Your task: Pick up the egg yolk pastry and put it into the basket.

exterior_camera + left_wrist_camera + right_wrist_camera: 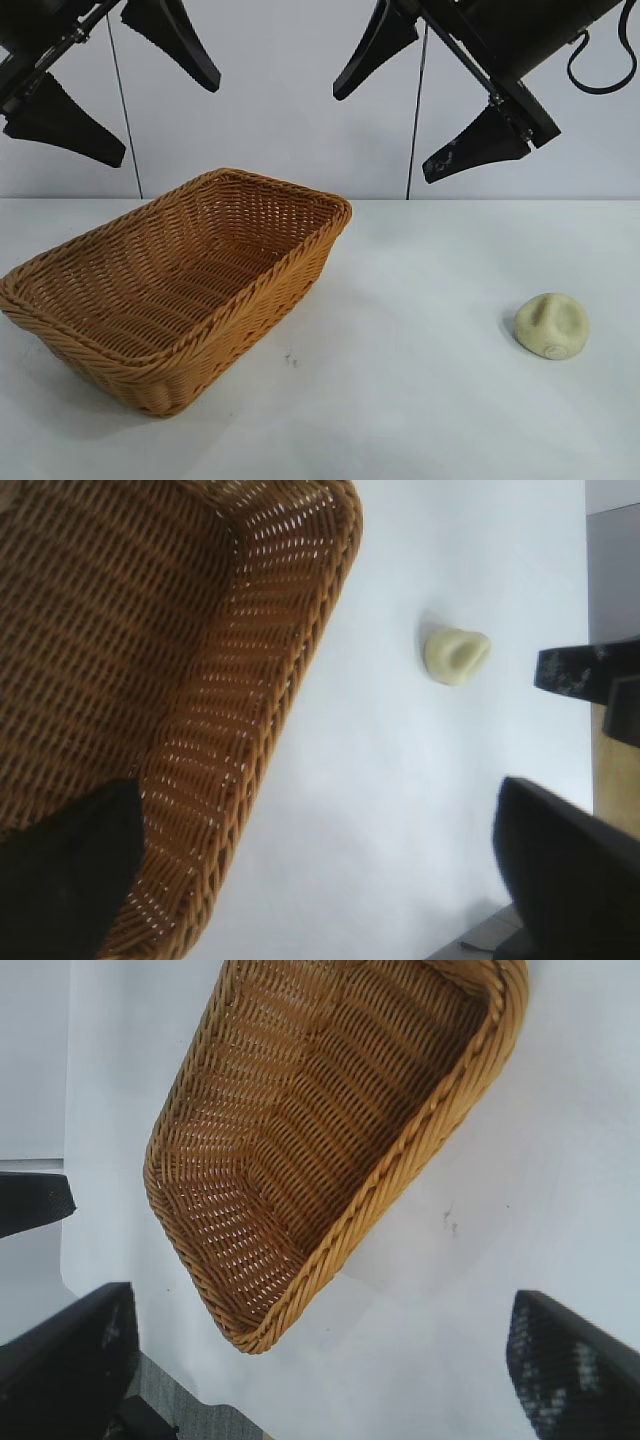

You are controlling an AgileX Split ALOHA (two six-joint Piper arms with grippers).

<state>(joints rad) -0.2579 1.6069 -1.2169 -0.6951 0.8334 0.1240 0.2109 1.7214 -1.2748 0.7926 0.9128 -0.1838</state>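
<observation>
I am looking at a plain white table running back to a pale wall, with a small dark speck on the tabletop just beside the basket and no brand, label or writing readable anywhere. The egg yolk pastry is sitting on the table on my right side, well apart from the basket, which is lying empty on my left. My left gripper and right gripper are both hanging high above the table with their fingers spread wide apart, gripping nothing.
</observation>
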